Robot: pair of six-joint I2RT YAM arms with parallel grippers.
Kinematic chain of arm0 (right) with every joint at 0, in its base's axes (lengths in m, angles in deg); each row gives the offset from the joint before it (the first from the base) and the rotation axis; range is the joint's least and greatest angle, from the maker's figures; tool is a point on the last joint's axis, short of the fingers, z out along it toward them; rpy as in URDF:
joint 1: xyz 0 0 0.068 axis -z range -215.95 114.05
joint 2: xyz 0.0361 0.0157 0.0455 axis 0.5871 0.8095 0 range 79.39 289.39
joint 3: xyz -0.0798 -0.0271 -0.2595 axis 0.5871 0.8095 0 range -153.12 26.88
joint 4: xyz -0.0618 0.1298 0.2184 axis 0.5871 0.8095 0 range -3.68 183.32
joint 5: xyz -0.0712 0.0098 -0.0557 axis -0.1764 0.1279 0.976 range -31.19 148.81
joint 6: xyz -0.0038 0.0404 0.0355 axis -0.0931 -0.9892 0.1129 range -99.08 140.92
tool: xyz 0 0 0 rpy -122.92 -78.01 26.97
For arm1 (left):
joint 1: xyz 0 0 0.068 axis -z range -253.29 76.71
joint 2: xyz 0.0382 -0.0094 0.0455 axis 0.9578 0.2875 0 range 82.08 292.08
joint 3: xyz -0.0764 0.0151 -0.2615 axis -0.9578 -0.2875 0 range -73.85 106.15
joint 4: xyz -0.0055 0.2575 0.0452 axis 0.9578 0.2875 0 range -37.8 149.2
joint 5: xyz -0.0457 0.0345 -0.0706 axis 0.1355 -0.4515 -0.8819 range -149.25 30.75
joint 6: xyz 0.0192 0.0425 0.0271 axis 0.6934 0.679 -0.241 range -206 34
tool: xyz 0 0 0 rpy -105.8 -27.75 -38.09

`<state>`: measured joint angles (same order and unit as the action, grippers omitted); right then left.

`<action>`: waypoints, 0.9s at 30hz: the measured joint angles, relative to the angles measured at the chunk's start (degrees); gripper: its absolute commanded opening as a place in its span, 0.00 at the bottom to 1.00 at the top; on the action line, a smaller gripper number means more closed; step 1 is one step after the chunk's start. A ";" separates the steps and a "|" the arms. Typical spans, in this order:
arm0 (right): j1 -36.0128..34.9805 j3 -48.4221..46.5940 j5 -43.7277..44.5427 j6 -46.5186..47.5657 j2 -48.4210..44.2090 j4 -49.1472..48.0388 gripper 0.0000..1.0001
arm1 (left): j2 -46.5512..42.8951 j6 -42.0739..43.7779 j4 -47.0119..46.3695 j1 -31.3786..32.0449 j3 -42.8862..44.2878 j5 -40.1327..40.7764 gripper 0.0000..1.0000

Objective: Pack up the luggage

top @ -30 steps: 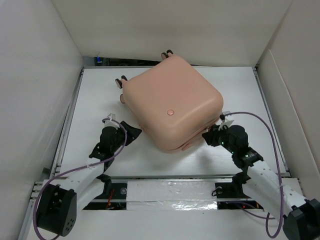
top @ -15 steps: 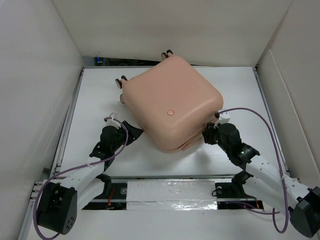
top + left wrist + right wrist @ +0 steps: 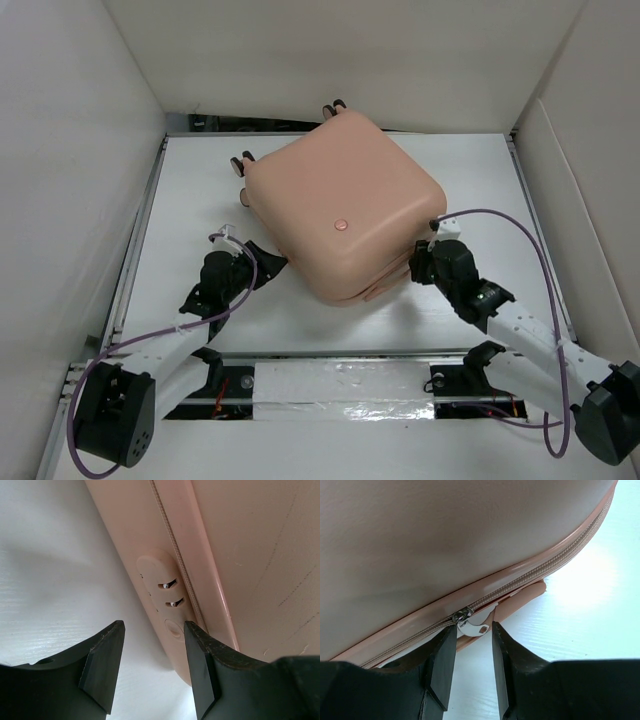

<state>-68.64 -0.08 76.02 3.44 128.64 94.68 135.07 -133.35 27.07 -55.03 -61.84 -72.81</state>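
Shut luggage (image 3: pixel 340 215) lies mid-tabletop (image 3: pixel 200 180). L gripper (image 3: pixel 152 627) half-open, empty, by the lock (image 3: pixel 165 595) — prob. bracing. R gripper (image 3: pixel 474 626) narrow, straddling zip pull (image 3: pixel 477 628) — can't tell if clamped.

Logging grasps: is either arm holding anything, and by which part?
Left gripper: nothing, jaws open beside the luggage. Right gripper: jaws straddle the zipper pull; whether pinched cannot be told.

There are no words, numbers or signs to read anywhere. The luggage (image 3: pixel 340 200) has a little round button (image 3: pixel 342 224) on top (too small to tell what is on it), and the lock plate (image 3: pixel 162 597) on its left side shows no letters.
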 measured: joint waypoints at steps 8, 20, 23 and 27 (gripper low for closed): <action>1.05 -0.55 -0.22 1.86 3.74 -2.86 0.33 | -2.32 0.28 0.13 0.00 0.00 0.02 0.47; 0.39 0.81 0.87 4.76 6.62 -10.69 0.00 | -3.06 2.05 2.23 0.00 -0.11 -0.66 0.34; -0.81 1.66 2.97 5.11 6.34 -12.04 0.00 | -4.70 3.56 3.39 1.49 -0.35 -0.42 0.26; -1.11 2.51 2.21 5.22 4.85 -12.46 0.00 | -7.56 6.71 6.05 11.41 0.02 2.60 0.25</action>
<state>-69.75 2.43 78.23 8.67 133.49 82.23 127.51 -126.64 33.13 -43.62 -61.81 -70.21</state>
